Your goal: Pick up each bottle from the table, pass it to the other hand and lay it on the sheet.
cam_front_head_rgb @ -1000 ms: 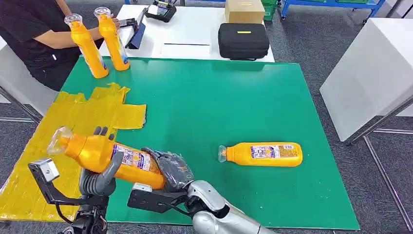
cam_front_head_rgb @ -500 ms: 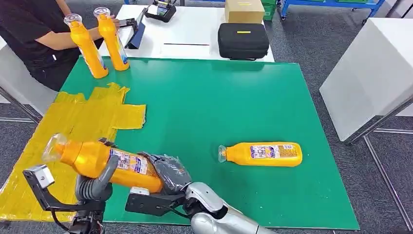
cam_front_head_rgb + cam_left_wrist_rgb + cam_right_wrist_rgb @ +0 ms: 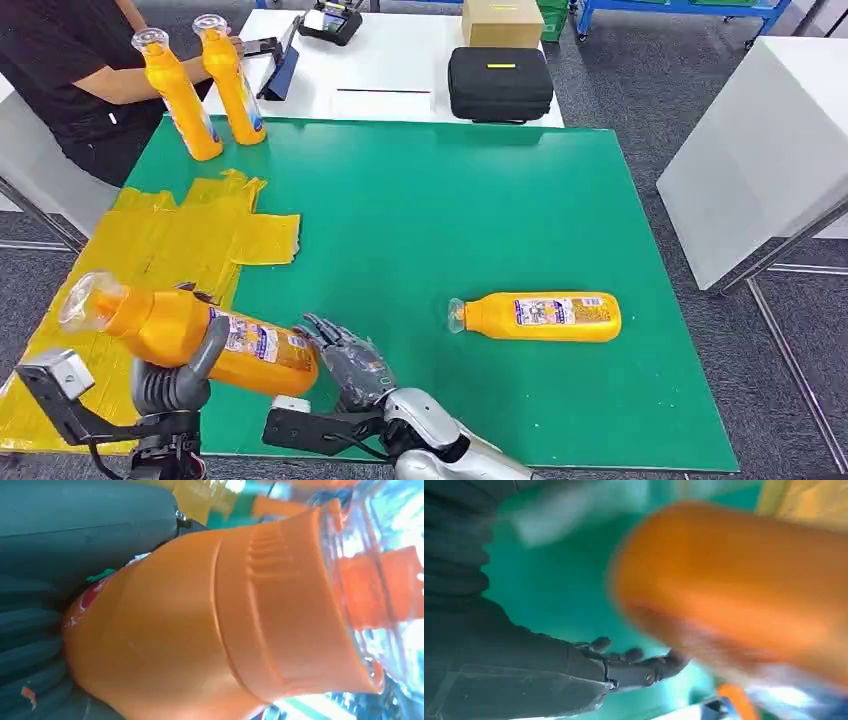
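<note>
within left hand [image 3: 175, 375] — bottle [image 3: 190, 332]

The head view is bright, evenly lit and sharp, with soft short shadows under the lying orange plastic bottle [image 3: 540, 317] on the green-topped table [image 3: 450, 200]. The right wrist view is heavily motion-blurred. In the left wrist view, glare washes the held orange bottle's clear cap [image 3: 370, 580].
</note>
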`<move>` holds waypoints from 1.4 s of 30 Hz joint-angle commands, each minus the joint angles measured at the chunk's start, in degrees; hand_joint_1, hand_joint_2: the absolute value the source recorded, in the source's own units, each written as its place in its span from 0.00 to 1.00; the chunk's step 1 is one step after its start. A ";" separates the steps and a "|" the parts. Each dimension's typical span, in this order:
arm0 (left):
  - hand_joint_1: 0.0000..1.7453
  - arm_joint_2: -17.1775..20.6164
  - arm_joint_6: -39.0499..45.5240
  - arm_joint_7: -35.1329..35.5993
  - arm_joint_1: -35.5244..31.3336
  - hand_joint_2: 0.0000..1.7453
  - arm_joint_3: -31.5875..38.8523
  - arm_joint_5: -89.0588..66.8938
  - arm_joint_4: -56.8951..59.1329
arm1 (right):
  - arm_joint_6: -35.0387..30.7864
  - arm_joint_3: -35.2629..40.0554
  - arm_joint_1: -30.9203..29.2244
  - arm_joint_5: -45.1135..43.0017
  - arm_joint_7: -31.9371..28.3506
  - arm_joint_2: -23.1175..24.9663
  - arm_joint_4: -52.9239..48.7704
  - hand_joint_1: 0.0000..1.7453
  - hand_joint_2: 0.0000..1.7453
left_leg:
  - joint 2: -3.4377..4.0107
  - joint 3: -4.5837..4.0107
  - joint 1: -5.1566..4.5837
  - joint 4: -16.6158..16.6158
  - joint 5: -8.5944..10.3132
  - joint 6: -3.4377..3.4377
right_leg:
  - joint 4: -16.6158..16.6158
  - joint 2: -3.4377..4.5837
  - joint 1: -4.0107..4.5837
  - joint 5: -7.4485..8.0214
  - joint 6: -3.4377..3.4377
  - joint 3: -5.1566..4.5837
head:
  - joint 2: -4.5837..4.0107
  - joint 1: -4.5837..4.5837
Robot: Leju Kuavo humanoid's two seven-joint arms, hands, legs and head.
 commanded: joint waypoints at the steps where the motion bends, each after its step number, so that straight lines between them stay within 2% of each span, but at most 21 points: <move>1: 1.00 -0.18 11.35 0.81 -1.15 1.00 6.92 -26.23 2.38 | -4.00 -11.09 5.13 -0.83 0.87 -5.59 -6.92 0.00 0.00 | -0.15 0.12 0.05 -0.01 -0.04 0.02 | -0.04 -0.14 0.07 -0.06 -0.21 0.16 | 0.00 0.00; 5: 1.00 -1.16 15.98 4.14 -2.23 1.00 13.60 -54.04 9.12 | -3.88 -17.89 10.31 -0.11 -0.67 -8.91 -16.23 0.00 0.00 | -0.32 0.25 0.02 -0.03 -0.08 0.05 | -0.05 -0.32 0.06 -0.16 -0.32 0.32 | 0.00 0.00; 8: 1.00 1.28 15.98 12.80 -4.70 1.00 14.27 -70.98 19.38 | -4.11 -21.63 14.70 1.36 -0.93 -7.73 -23.14 0.00 0.00 | -0.28 0.29 -0.01 -0.10 -0.05 0.03 | -0.09 -0.27 0.04 -0.13 -0.30 0.35 | 0.00 0.00; 11: 1.00 2.26 15.98 15.97 -7.31 1.00 14.81 -82.21 29.18 | -3.62 -22.49 15.77 2.31 -0.27 -8.06 -27.82 0.00 0.00 | -0.25 0.24 -0.07 -0.13 0.00 0.01 | -0.06 -0.24 -0.03 -0.11 -0.23 0.25 | 0.00 0.02; 16: 1.00 2.11 15.98 15.89 -7.10 1.00 14.72 -82.68 29.44 | -3.60 -22.83 15.54 2.32 -0.28 -8.05 -27.67 0.00 0.00 | -0.09 0.20 -0.01 -0.07 -0.05 0.01 | -0.04 -0.10 0.03 -0.08 -0.24 0.15 | 0.00 -0.02; 22: 1.00 5.54 14.96 21.79 -10.25 1.00 7.30 -85.00 40.79 | -1.74 -22.73 15.17 2.48 0.26 -9.13 -30.43 0.00 0.00 | -0.13 0.29 -0.03 -0.08 -0.08 0.02 | -0.04 -0.13 0.01 -0.12 -0.30 0.26 | 0.00 0.00; 23: 0.33 6.23 13.96 24.08 -10.86 1.00 5.97 -86.87 42.06 | -1.63 -22.85 15.29 2.09 0.53 -9.40 -30.65 0.00 0.00 | -0.14 0.34 -0.02 -0.08 -0.10 0.01 | -0.03 -0.14 0.03 -0.14 -0.36 0.32 | 0.00 0.00; 24: 0.00 6.33 13.48 24.46 -11.25 0.00 5.34 -86.63 42.78 | -1.72 -23.25 15.80 2.07 0.63 -9.90 -31.25 0.00 0.00 | -0.15 0.25 -0.03 -0.09 -0.05 0.01 | -0.04 -0.15 0.01 -0.10 -0.28 0.23 | 0.00 -0.02; 35: 0.00 6.71 12.95 26.21 -11.16 0.00 4.42 -87.80 42.16 | -1.67 -23.81 16.61 2.11 0.80 -10.56 -31.99 0.00 0.00 | -0.09 0.29 0.02 -0.01 -0.15 0.01 | 0.01 -0.07 0.08 -0.15 -0.39 0.25 | 0.00 0.00; 37: 0.00 6.71 12.95 26.21 -11.16 0.00 4.42 -87.80 42.16 | -1.67 -23.81 16.61 2.11 0.80 -10.56 -31.99 0.00 0.00 | -0.04 0.12 0.01 -0.02 -0.07 0.00 | -0.02 -0.04 0.04 -0.06 -0.22 0.09 | 0.00 -0.02; 40: 0.00 7.23 11.99 26.49 -10.67 0.00 3.26 -87.52 41.16 | -1.16 -25.04 18.71 3.10 1.68 -12.89 -34.11 0.00 0.00 | -0.08 0.21 0.04 0.01 -0.12 0.01 | -0.01 -0.07 0.09 -0.11 -0.30 0.19 | 0.00 -0.02; 41: 0.00 7.12 11.82 26.65 -10.47 0.00 3.24 -87.09 41.00 | -1.28 -25.79 19.54 3.07 1.60 -13.68 -34.86 0.00 1.00 | -0.15 0.30 0.04 0.03 -0.18 0.02 | 0.01 -0.14 0.09 -0.19 -0.38 0.30 | 0.00 -0.02; 42: 0.00 7.02 11.32 26.82 -10.24 0.00 3.33 -86.18 40.64 | -1.25 -26.38 20.43 4.16 2.00 -14.58 -35.63 0.00 1.00 | -0.19 0.21 0.04 0.02 -0.13 0.03 | -0.02 -0.18 0.09 -0.15 -0.29 0.24 | 0.00 -0.02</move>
